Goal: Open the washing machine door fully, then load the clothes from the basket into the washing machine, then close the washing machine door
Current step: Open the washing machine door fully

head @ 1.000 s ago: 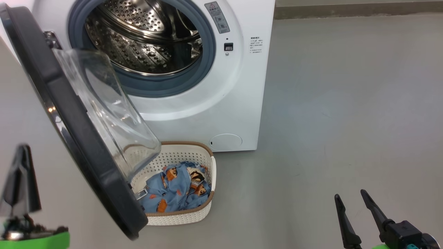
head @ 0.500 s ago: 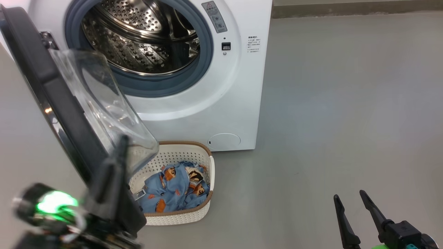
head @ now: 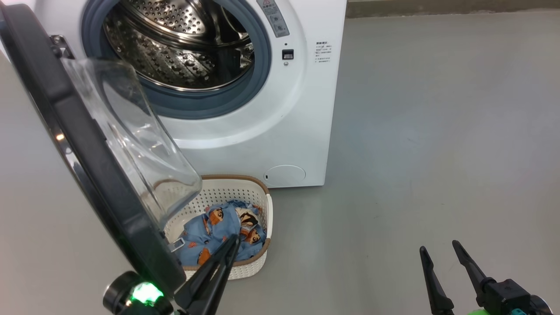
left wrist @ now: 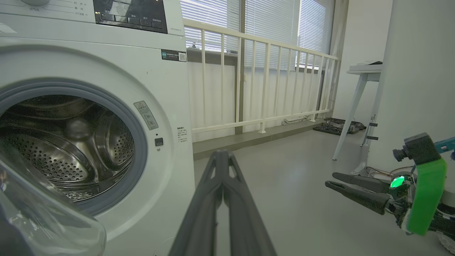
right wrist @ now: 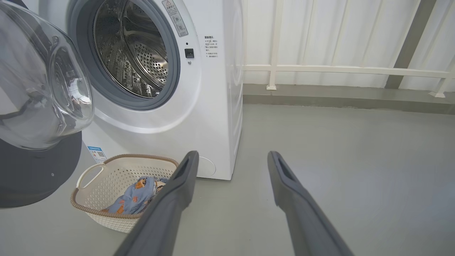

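Note:
The white washing machine stands with its steel drum exposed. The washing machine door hangs open to the left, and its glass bowl overlaps the basket's left part. The basket sits on the floor before the machine with the blue printed clothes inside. My left gripper is shut and empty, its tips over the clothes in the basket beside the door's lower rim. My right gripper stands open and empty over bare floor at the lower right. The right wrist view shows the basket and clothes left of my right gripper.
Grey floor stretches to the right of the machine. A white railing with blinds behind it runs along the back wall. A white table leg and a pale wall stand at the right in the left wrist view.
My left gripper has swung from the lower left corner rightward in front of the door's lower part to the basket's front. The right gripper, door and basket have stayed put; the camera shifted slightly.

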Available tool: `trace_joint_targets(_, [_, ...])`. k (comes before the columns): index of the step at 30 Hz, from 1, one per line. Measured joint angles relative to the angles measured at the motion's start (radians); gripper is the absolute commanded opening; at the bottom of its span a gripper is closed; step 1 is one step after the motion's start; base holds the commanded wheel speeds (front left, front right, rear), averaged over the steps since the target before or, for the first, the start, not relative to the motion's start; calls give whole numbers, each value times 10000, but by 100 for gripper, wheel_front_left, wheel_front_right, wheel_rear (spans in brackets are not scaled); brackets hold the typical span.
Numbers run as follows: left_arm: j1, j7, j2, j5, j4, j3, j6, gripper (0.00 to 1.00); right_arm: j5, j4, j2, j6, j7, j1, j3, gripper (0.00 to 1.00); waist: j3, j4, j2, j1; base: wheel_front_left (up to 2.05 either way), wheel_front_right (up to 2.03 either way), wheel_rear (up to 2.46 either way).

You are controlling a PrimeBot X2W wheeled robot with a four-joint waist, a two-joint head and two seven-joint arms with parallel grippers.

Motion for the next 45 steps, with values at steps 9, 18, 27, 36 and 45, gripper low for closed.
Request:
trace_joint_targets(9, [145,2,-42,-211,1448,92,0,0,0,-13,0,0,0,0,6,100,109,82,0,0,0,0,0])
trace_joint_targets(18, [12,4,-178,-489,2293,756,0,0,0,-27,0,0,0,-6,27,100,288,112,0,0,0,0,0])
trace_joint_targets(27, [-486,4,-219,-746,2665,1049,0,0,4,-96,0,0,0,-57,81,100,584,110,0,0,0,0,0])
trace_joint_targets(36, [-492,4,-224,-853,2857,1104,0,0,4,-90,-2,0,0,-124,69,100,699,227,0,0,0,0,0])
trace_joint_targets(45, [-411,4,-343,-855,2865,1154,-13,0,15,42,-2,0,0,-128,100,100,583,732,0,0,0,0,0])
